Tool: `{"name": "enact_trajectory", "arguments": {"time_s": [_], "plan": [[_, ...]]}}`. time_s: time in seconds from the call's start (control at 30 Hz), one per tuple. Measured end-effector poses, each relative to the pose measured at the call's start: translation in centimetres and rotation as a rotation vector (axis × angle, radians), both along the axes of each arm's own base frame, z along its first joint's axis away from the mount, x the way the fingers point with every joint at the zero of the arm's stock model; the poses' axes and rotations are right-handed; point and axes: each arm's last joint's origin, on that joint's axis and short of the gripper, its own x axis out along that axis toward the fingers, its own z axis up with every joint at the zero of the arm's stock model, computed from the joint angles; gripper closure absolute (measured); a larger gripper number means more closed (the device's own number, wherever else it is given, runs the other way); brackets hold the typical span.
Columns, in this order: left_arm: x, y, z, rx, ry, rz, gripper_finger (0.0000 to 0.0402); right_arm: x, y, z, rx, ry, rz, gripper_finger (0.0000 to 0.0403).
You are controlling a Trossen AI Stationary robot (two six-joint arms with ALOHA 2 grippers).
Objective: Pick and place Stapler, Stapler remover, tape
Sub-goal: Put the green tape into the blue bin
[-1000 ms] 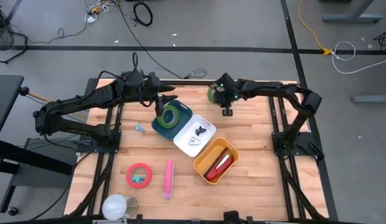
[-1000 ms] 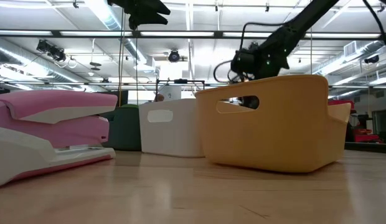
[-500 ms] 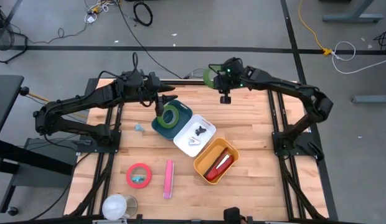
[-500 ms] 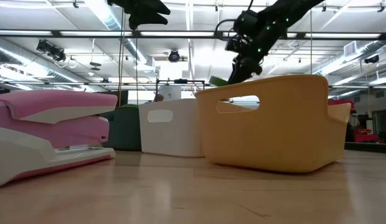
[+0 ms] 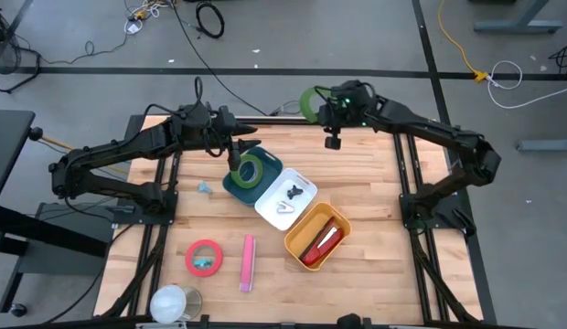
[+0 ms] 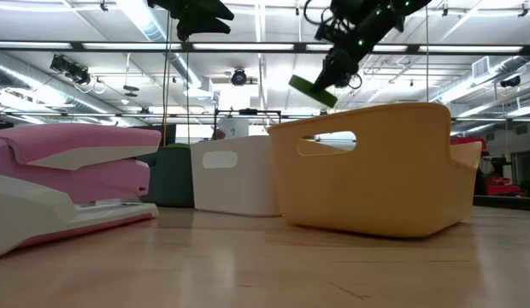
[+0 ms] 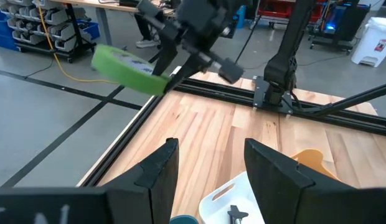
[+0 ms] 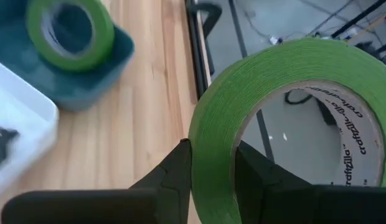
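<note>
A green tape roll (image 8: 286,118) is held aloft by the right gripper (image 5: 313,106) above the table's far edge (image 5: 283,122), its wall pinched between narrowly set jaws, one finger through the core. It is judged light, stiff and slightly slick on its outer face, so a pinch across the wall is the surest hold. The left gripper (image 5: 236,157) is kept over the teal bin (image 5: 230,183) with jaws parted and nothing between them. Three bins are counted: teal, white (image 5: 270,208) and yellow (image 5: 306,230). Three tape rolls are seen: one held, one green (image 5: 253,170) in the teal bin, one red (image 5: 204,257) on the table. Two staplers are counted, pink (image 5: 248,262) on the table and red (image 5: 321,242) in the yellow bin, and two staple removers (image 5: 294,192) in the white bin.
</note>
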Motion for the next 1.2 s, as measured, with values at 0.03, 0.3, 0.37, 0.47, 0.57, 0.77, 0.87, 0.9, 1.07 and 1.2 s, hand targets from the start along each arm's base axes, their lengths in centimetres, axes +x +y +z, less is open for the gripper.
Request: {"name": "enact_trajectory", "arguments": {"time_s": [0.03, 0.3, 0.37, 0.47, 0.57, 0.77, 0.87, 0.9, 1.07, 1.2], "plan": [[0.0, 0.0, 0.0, 0.000, 0.000, 0.000, 0.0216, -0.1, 0.4, 0.4, 0.003, -0.018, 0.004, 0.0316], [0.0, 0.0, 0.0, 0.000, 0.000, 0.000, 0.0216, -1.2, 3.6, 3.4, 0.028, -0.154, 0.020, 0.0316], [0.0, 0.0, 0.0, 0.000, 0.000, 0.000, 0.0216, -1.4, 4.4, 4.0, 0.037, -0.181, 0.029, 0.0316], [0.0, 0.0, 0.0, 0.000, 0.000, 0.000, 0.0216, -1.7, 5.4, 4.7, 0.050, -0.212, 0.044, 0.0316], [0.0, 0.0, 0.0, 0.000, 0.000, -0.001, 0.0216, -1.8, 6.2, 5.1, 0.063, -0.235, 0.055, 0.0316], [0.0, 0.0, 0.0, -0.001, 0.000, -0.004, 0.0216, -1.5, 7.6, 6.0, 0.090, -0.314, 0.081, 0.0317], [0.0, 0.0, 0.0, -0.001, 0.000, -0.003, 0.0216, -1.2, 8.6, 6.6, 0.112, -0.376, 0.105, 0.0317], [0.0, 0.0, 0.0, -0.001, 0.000, -0.004, 0.0216, -1.2, 9.0, 6.8, 0.119, -0.395, 0.116, 0.0317], [0.0, 0.0, 0.0, -0.001, 0.000, -0.004, 0.0216, -1.1, 10.9, 7.9, 0.159, -0.491, 0.164, 0.0317], [0.0, 0.0, 0.0, -0.001, 0.000, -0.004, 0.0216, -1.6, 12.0, 8.9, 0.208, -0.567, 0.183, 0.0317]]}}
